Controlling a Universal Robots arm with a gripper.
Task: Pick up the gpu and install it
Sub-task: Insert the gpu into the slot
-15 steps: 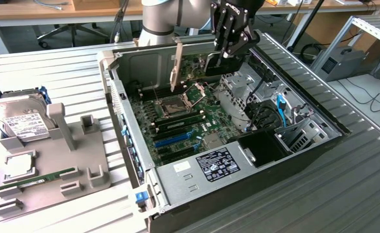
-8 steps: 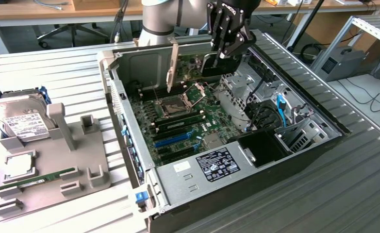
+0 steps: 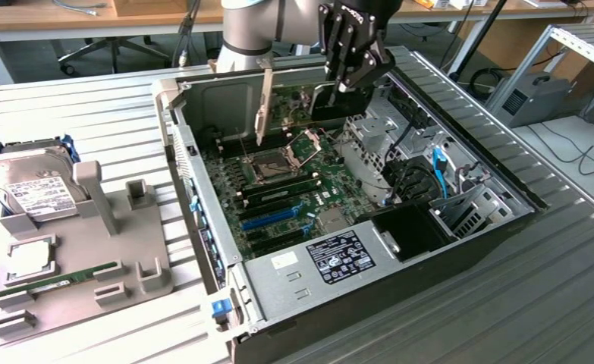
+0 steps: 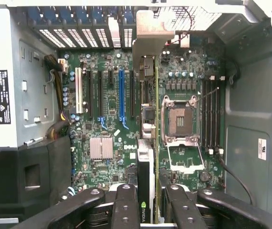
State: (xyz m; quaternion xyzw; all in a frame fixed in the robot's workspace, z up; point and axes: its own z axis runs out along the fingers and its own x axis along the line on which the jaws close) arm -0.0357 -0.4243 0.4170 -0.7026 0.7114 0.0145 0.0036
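Over the open case (image 3: 187, 152), your tool (image 4: 149, 205) is clamped on the gpu (image 4: 145, 167); keep the card upright, parallel to the slots (image 4: 121, 95), its bracket (image 4: 150, 38) toward the rear wall.

The desk (image 3: 539, 288) is ribbed grey metal with a matt finish. The computer case (image 3: 215, 98) is bare sheet metal, dull silver, and its motherboard (image 3: 307, 182) is glossy green board. The gpu (image 3: 264, 106) has a smooth, pale silver metal bracket. The claw (image 3: 353, 85) is matt black. At nine o'clock of the case, a matt grey plastic holder (image 3: 124, 227) carries a shiny metal hard drive (image 3: 33, 186) with a white paper label.
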